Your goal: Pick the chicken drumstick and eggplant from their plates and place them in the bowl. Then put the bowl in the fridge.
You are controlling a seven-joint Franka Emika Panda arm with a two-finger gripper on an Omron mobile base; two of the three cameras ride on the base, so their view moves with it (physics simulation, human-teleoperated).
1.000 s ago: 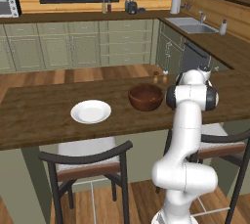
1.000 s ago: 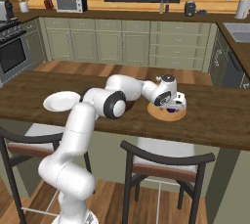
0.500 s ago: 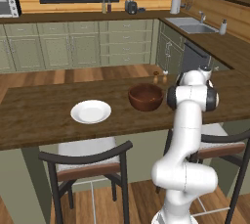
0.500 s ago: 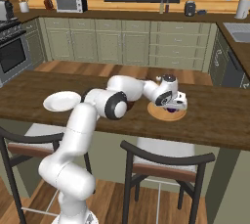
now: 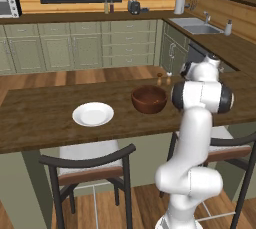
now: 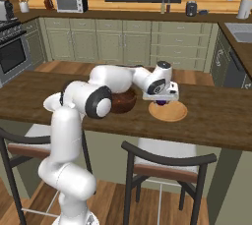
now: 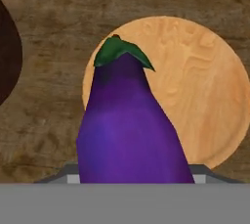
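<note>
Right base view: fingers [image 6: 161,102] now closed on eggplant [image 7: 128,130].

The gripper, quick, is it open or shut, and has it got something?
Gripper: closed on the eggplant, over the tan-orange plate.

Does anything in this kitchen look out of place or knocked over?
Nothing looks spilled, broken or knocked over. The eggplant sits between the end effector fingers over the tan plate. The wooden bowl stands upright on the counter, and the white plate lies flat.
</note>
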